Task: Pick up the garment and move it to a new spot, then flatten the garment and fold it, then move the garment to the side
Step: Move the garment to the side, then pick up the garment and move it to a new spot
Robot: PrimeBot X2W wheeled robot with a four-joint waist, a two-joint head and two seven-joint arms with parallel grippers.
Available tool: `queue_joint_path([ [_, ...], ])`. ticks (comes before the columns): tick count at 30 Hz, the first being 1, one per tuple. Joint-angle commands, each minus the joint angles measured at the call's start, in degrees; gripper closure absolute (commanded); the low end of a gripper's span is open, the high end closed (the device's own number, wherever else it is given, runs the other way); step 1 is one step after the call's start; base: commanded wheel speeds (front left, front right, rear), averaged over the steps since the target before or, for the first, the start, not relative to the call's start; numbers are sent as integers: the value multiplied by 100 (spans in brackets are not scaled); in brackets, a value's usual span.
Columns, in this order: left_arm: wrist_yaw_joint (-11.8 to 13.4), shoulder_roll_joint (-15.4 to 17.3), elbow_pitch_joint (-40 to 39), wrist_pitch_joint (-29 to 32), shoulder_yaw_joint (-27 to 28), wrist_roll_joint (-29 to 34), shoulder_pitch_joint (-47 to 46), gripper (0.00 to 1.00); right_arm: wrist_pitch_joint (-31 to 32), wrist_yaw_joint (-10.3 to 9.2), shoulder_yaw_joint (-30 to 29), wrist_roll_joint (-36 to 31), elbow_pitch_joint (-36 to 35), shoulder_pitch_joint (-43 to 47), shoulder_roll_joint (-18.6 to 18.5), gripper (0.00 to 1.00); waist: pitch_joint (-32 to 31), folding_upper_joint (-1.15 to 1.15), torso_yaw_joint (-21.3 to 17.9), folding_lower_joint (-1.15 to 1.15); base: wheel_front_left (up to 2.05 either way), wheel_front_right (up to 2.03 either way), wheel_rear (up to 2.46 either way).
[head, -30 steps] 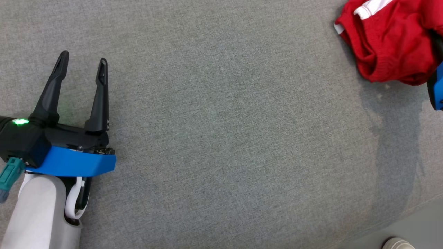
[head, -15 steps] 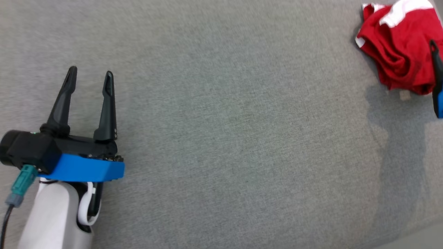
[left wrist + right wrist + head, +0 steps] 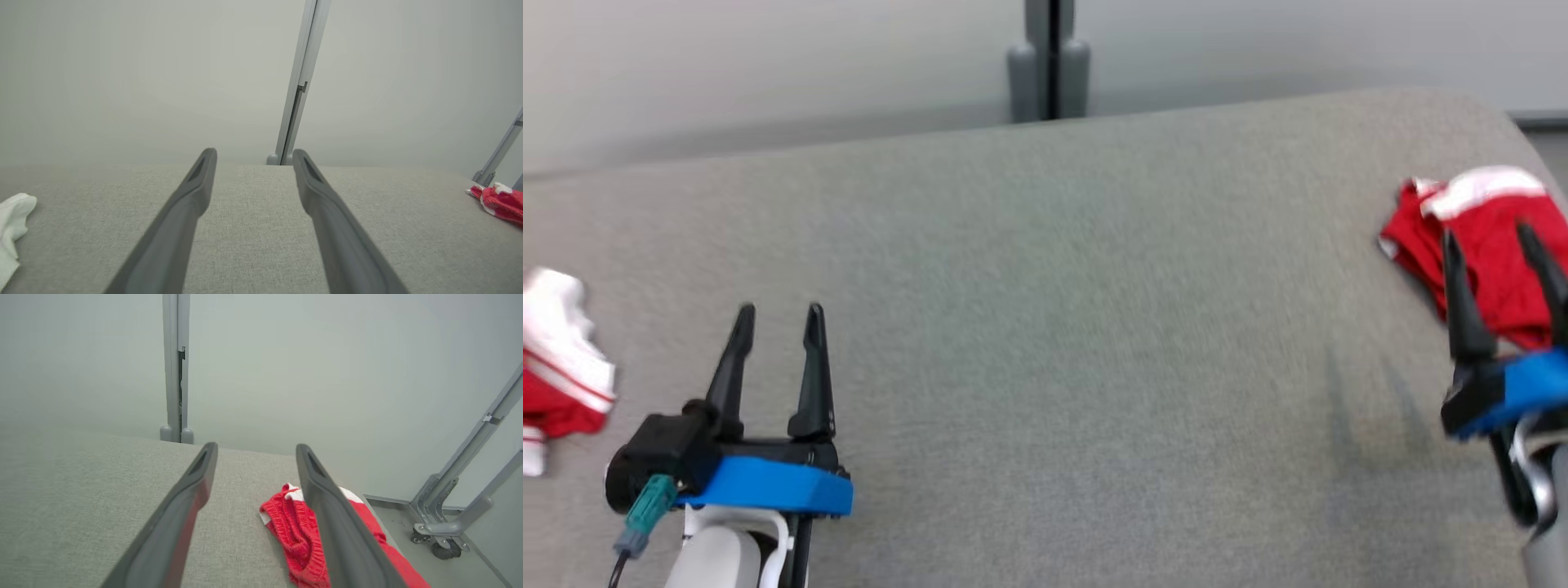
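Right gripper (image 3: 1485, 233) has let go of the garment (image 3: 1490, 273), jaws spread just beside it; left gripper (image 3: 780, 310) likewise spread, well apart.

The left gripper (image 3: 780, 314) hangs at the lower left of the head view. Its two dark fingers (image 3: 813, 367) are spread apart and point up the frame, above a blue wrist collar and a pale forearm. The right gripper (image 3: 1486, 237) stands at the right edge with its fingers likewise parted and empty. Its arm is blurred and cut off, apparently upright.
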Motion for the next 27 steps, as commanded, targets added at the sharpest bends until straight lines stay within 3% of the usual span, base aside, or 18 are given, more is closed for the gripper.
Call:
queue_joint_path([
  [1, 16, -29, 24, -19, 23, 18, 47, 0, 58, 1, -45, 15, -147, 250, 75, 0, -96, 0, 23, 3, 0, 0, 0],
  [6, 17, -80, 46, -24, 265, 76, 426, 0, 312, 1, -85, 216, -1409, 1205, 789, 0, -387, 0, 113, 3, 0, 0, 0],
  [11, -38, -146, 188, -25, 405, 139, 697, 0, 358, 2, 28, 172, -1586, 1558, 1089, 0, -586, 0, 155, 3, 0, 0, 0],
  [27, -143, -345, 427, -26, 588, 271, 1045, 0, 339, 1, 89, 445, -1245, 1883, 835, 0, -966, 0, 448, 3, 0, 0, 0],
])
